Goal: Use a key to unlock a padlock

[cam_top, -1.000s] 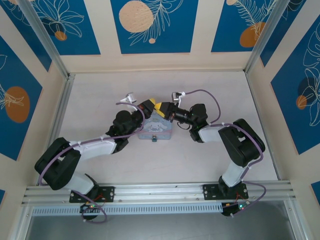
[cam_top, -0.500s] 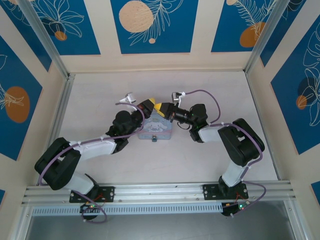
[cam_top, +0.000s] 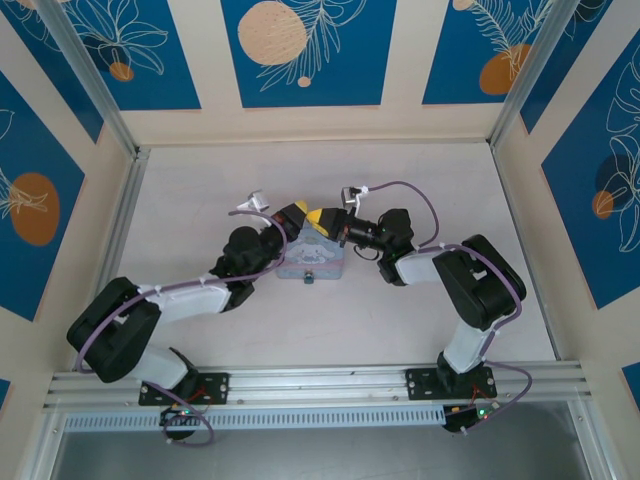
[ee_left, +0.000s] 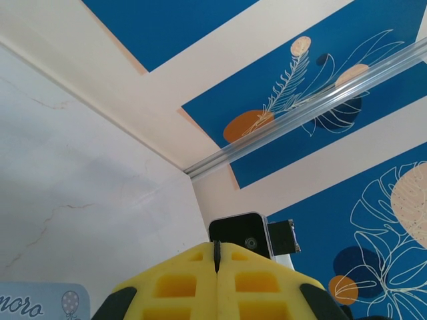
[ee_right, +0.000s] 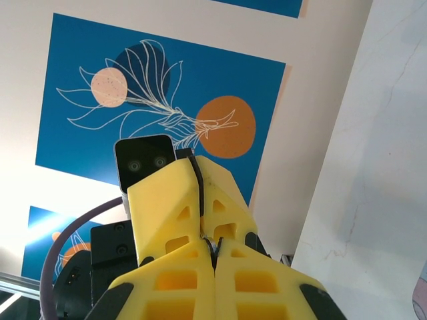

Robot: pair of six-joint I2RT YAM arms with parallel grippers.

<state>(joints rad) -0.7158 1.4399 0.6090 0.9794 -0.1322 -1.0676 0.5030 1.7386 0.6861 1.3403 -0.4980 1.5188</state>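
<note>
Above the pale blue tin box (cam_top: 318, 264) my two yellow-fingered grippers meet tip to tip. The left gripper (cam_top: 297, 214) is shut; in the left wrist view its tips (ee_left: 215, 256) are pressed together along a thin dark seam. The right gripper (ee_right: 214, 252) is shut on a tiny silvery metal piece (ee_right: 215, 245), apparently the key, which touches the left gripper's fingers (ee_right: 175, 197). I cannot tell whether the left jaws grip it too. The padlock shows as a tiny dark-blue spot (cam_top: 309, 277) on the box's front wall, too small for detail.
The tin box lies mid-table under both wrists; its corner shows low in the left wrist view (ee_left: 37, 303). The cell's side rails (cam_top: 120, 230) and back wall (cam_top: 310, 122) border the pale table. Purple cables (cam_top: 420, 195) loop over both arms.
Both grippers have hardly moved, staying tip to tip. The left jaws have stayed shut; the right jaws have closed.
</note>
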